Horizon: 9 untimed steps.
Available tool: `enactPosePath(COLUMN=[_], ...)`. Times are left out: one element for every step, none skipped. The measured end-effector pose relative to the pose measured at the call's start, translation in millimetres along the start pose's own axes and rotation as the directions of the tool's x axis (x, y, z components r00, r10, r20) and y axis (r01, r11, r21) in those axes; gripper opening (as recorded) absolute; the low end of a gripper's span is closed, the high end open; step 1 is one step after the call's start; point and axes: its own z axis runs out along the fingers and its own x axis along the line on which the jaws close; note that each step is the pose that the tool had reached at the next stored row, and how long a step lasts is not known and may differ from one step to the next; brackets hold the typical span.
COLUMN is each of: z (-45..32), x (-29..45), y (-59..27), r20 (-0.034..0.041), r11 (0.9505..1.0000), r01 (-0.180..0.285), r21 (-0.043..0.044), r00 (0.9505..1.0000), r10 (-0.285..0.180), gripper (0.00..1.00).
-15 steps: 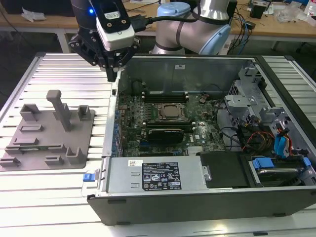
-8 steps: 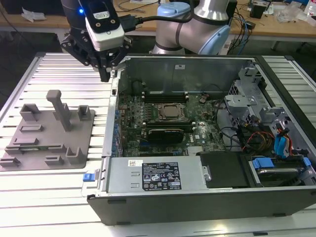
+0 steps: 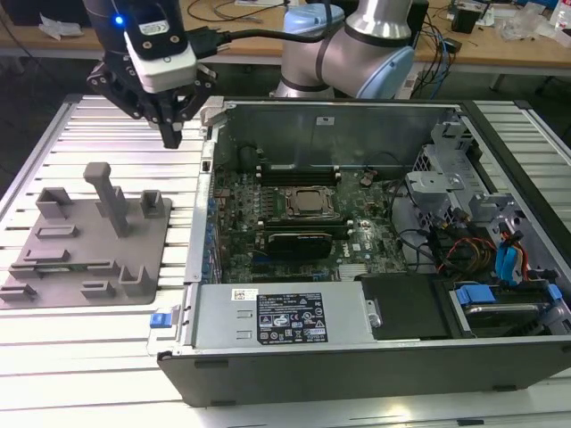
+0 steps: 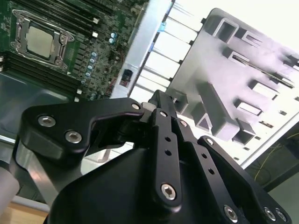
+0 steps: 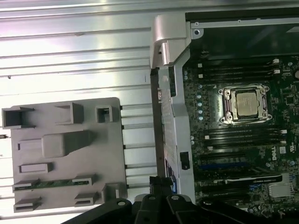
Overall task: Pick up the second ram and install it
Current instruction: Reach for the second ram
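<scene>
Pincer (image 3: 172, 135) pressed together, pointing down, aloft between grey fixture (image 3: 89, 259) and computer case (image 3: 312, 379)

Single arm (image 3: 357, 40) reaches across toward the exterior view's left; silver links, pale blue joint caps; wrist (image 3: 159, 49) carries a white camera box (image 3: 165, 55) with a blue light lit; black cable (image 3: 241, 36) runs from wrist back to arm; tool (image 3: 171, 134) hangs beneath, pointing straight down; black linkage folded inward, fingertips (image 4: 161, 105) drawn together in both wrist views.

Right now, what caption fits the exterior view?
Gripper hovers between the grey fixture and the open computer case.
</scene>
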Motion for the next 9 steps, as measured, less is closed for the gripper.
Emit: enactPosePath(z=[0.1,0.4,0.7,0.8,1.0,1.2,1.4,2.0,2.5], x=[1.9,6.0,9.2,11.6,14.2,16.9,20.8,27.8,32.6], y=[-0.2,-0.5,-0.8,-0.9,-1.1,-1.3,-1.6,-2.2,-2.5], r20=[0.0000,-0.0001,-0.0001,-0.0001,0.0000,0.0000,0.0000,-0.0001,-0.0001], r11=[1.0000,1.0000,1.0000,1.0000,1.0000,1.0000,1.0000,1.0000,1.0000], r01=[0.000,0.000,0.000,0.000,0.000,0.000,0.000,0.000,0.000], r21=[0.0000,0.0000,0.0000,0.0000,0.0000,0.0000,0.0000,0.0000,0.0000], r00=[1.0000,1.0000,1.0000,1.0000,1.0000,1.0000,1.0000,1.0000,1.0000], r10=[0.000,0.000,0.000,0.000,0.000,0.000,0.000,0.000,0.000], gripper=[0.08,0.08,0.08,0.08,0.08,0.08,0.08,0.08,0.08])
